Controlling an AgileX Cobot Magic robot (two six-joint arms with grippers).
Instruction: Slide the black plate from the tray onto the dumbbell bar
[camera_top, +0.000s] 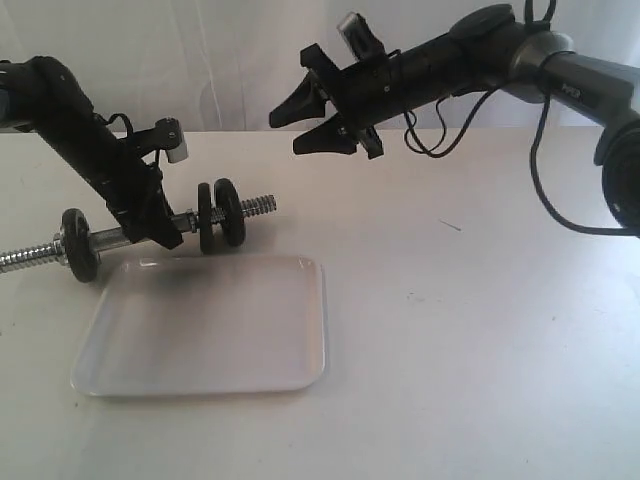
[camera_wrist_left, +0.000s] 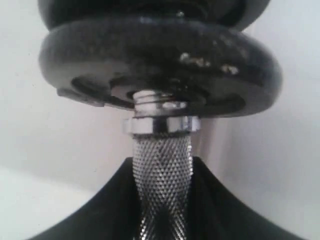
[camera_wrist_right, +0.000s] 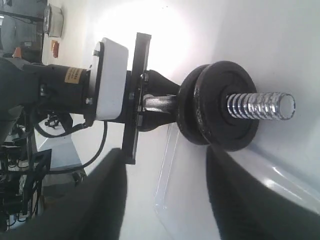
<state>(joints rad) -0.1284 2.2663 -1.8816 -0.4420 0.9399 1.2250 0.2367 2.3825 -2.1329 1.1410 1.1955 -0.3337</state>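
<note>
The dumbbell bar (camera_top: 258, 206) rests on its plates on the table, with my left gripper (camera_top: 165, 232) shut on its knurled middle (camera_wrist_left: 162, 170). Two black plates (camera_top: 221, 216) sit side by side on the bar near its right threaded end (camera_wrist_right: 260, 106). A third black plate (camera_top: 79, 245) is on the left end. In the left wrist view the nearer plate (camera_wrist_left: 160, 65) rests against the bar's collar. The tray (camera_top: 210, 325) lies beside the bar with nothing in it. My right gripper (camera_top: 285, 135) hangs open in the air, up and to the right of the bar, holding nothing.
The tray's rim (camera_wrist_right: 167, 170) shows between the right gripper's fingers (camera_wrist_right: 100, 200). The left arm's wrist camera (camera_top: 175, 140) sticks up just behind the bar. White table surface (camera_top: 480, 330) spreads to the right of the tray.
</note>
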